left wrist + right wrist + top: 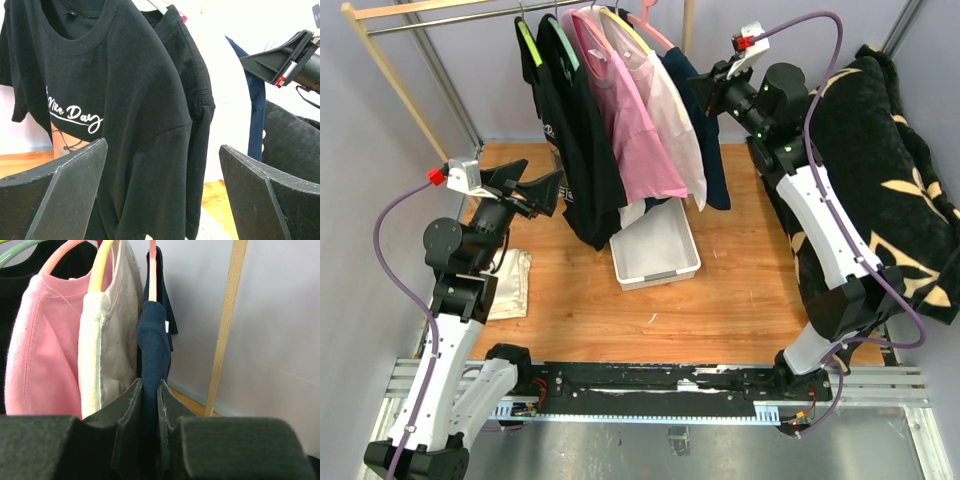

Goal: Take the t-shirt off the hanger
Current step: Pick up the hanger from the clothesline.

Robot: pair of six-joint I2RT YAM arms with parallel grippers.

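Several t-shirts hang side by side on the rail at the back of the counter. The one being worked is, by my reading, the navy t-shirt at the right end of the row, draped on a pink hanger. The right gripper has its jaws drawn nearly together on the shirt's edge below the shoulder, with a thin fold of navy cloth pinched between them. That hold makes sense, since a tug from there would slide the shoulder down off the hanger's arm. Just beside it hang a cream t-shirt and a pink t-shirt, close enough that a careless pull could drag them along. The left gripper holds nothing: its jaws stand wide apart, facing the black t-shirt at the other end of the row, near it but not on it. A white bin sits on the counter below the row, likely there to receive whatever comes off.
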